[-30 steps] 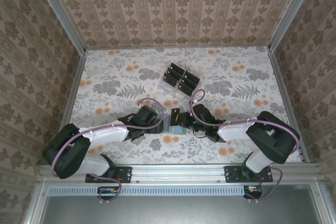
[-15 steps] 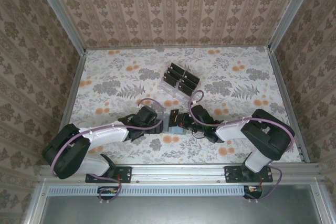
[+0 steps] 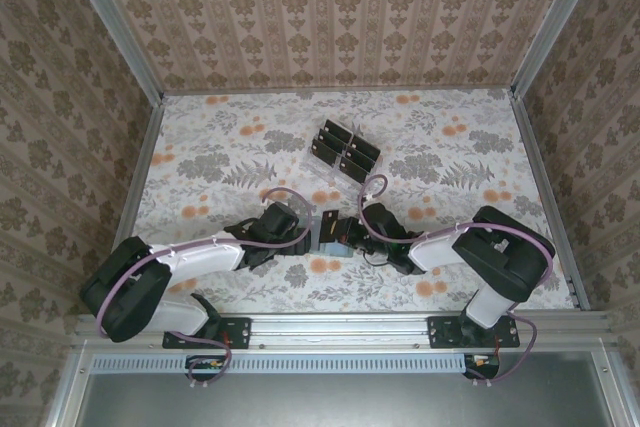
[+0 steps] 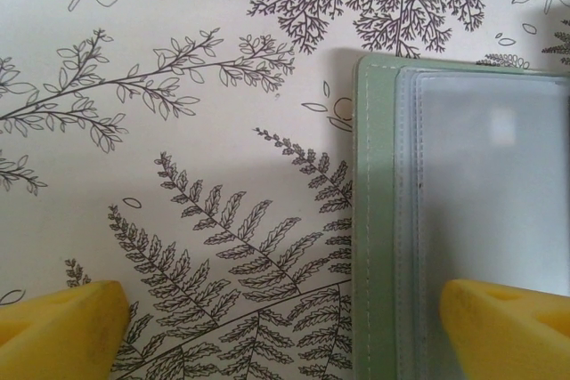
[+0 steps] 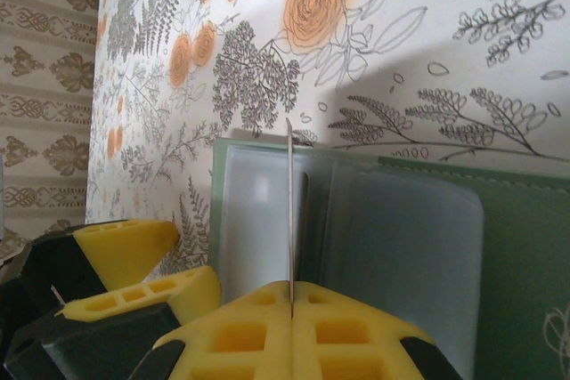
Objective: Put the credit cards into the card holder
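Card holder (image 4: 376, 220) lay open on the floral desk (image 3: 230, 147), near the front between the two arms. The left fingers (image 4: 508, 322) stood spread wide, one tip over the holder's clear pocket and the other over bare desk. The right fingers (image 5: 240, 335) were pressed together on a thin credit card (image 5: 289, 211), held edge-on over that pocket. A clear rack (image 3: 343, 150) of dark cards stood farther back.

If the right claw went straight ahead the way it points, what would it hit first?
Probably the card holder: the card in the right claw aims at its clear pocket.
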